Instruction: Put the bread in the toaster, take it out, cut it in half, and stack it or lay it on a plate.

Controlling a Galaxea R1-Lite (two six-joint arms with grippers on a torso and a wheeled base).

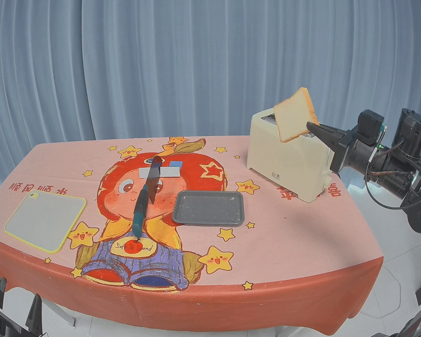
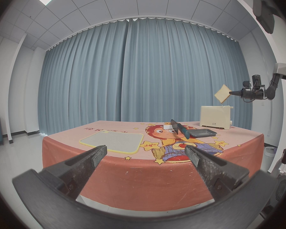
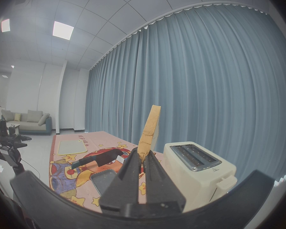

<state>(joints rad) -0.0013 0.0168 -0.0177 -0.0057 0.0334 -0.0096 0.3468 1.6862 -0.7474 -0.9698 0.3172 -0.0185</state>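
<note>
A slice of bread hangs tilted in the air just above the cream toaster, pinched at its lower corner by my right gripper, which is shut on it. From the right wrist the bread stands up from between the fingers, beside the toaster's slots. A dark-bladed knife with a teal handle stands propped up at mid-table. A grey tray-like plate lies next to it. My left gripper is open, low, off the table's front left edge.
A grey cutting board with a yellow rim lies at the table's front left. The table carries a pink cartoon-printed cloth. A blue curtain closes off the back.
</note>
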